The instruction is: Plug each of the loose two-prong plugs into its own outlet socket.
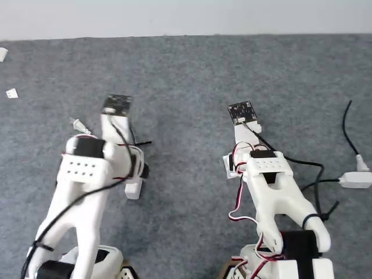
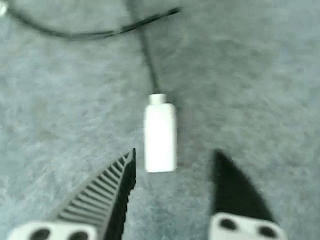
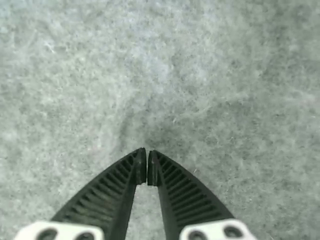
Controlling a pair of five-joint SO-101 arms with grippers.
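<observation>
Trouble brews on the left: the left gripper [image 2: 175,154] hangs released, jaws spread either side of the white outlet socket. It looks off-centre, so closing could nudge the socket aside or pinch a corner and spin it on the felt-covered bench [image 1: 186,75]. The black cable [image 2: 145,50] may tug back too. Across to the right gripper [image 3: 146,167]: clenched on nothing, over bare felt. The socket itself is a smooth white block lying flat on the bench's left half, cable leaving its far end. Far right, a white connector [image 1: 354,179] lies well apart.
</observation>
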